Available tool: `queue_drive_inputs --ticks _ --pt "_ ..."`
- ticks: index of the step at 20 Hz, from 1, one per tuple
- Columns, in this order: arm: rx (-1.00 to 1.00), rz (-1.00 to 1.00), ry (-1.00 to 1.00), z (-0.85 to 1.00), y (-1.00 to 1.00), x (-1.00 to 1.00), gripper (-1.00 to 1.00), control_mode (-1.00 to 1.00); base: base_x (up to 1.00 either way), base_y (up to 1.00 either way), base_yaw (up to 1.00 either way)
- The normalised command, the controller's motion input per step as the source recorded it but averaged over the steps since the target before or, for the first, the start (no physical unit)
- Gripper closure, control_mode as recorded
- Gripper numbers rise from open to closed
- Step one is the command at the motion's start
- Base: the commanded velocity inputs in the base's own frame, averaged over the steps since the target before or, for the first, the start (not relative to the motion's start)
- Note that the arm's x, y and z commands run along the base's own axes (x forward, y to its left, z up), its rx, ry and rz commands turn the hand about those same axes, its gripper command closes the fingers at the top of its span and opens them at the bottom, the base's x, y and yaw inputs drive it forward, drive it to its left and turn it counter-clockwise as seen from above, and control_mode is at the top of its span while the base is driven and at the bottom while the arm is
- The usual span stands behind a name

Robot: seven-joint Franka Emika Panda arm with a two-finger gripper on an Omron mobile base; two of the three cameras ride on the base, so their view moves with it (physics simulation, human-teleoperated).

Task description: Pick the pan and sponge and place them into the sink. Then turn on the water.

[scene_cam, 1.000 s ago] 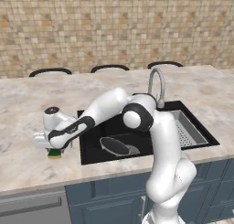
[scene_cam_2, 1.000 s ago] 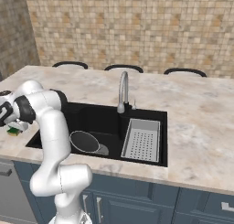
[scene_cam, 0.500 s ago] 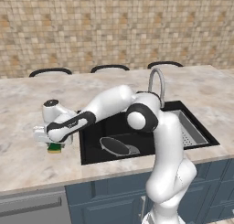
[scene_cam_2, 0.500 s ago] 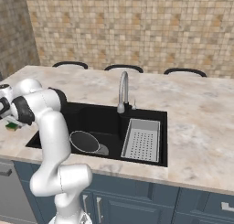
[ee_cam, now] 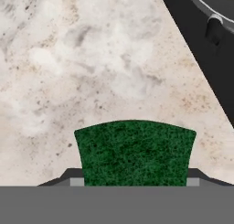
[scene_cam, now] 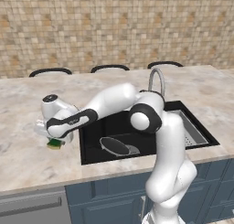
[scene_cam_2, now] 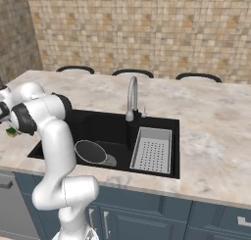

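Note:
The green sponge (scene_cam: pixel 55 144) with its yellow underside hangs just above the marble counter, left of the sink (scene_cam: pixel 91 127), with my gripper (scene_cam: pixel 55 140) shut on it from above. In the hand view the sponge (ee_cam: pixel 135 157) fills the gap between my gripper's (ee_cam: pixel 135 182) fingertips. It also peeks out at the far left edge of the right base view as the sponge (scene_cam_2: pixel 11 132). The black pan (scene_cam: pixel 114 146) lies in the sink's left half, also seen as the pan (scene_cam_2: pixel 90 152) and at the corner of the hand view (ee_cam: pixel 215 3).
A silver gooseneck faucet (scene_cam: pixel 157 79) (scene_cam_2: pixel 131 94) stands behind the basin, with no stream showing. A grey perforated drainer tray (scene_cam: pixel 192 131) (scene_cam_2: pixel 153 150) fills the sink's right part. Three dark chair backs (scene_cam_2: pixel 132 72) line the counter's far edge.
The gripper has risen a little with the sponge in it, lifting the sponge off the counter. The pan has stayed where it was in the sink.

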Motion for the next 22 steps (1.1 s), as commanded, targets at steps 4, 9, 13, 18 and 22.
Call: queue_drive_inputs --ticks 4,9,13,18,22 --pt "0.0 -0.23 0.0 0.22 0.0 0.0 1.0 -1.0 0.0 0.0 0.0" --pt "0.0 -0.23 0.0 0.21 0.0 0.0 1.0 -1.0 0.0 0.0 0.0" --pt "-0.01 -0.2 0.0 0.21 -0.08 0.01 1.0 -1.0 0.0 0.0 0.0" --pt "-0.03 -0.23 -0.02 0.02 -0.01 0.0 1.0 -1.0 0.0 0.0 0.0" --pt "-0.05 -0.25 -0.04 -0.23 0.0 0.0 1.0 -1.0 0.0 0.0 0.0"
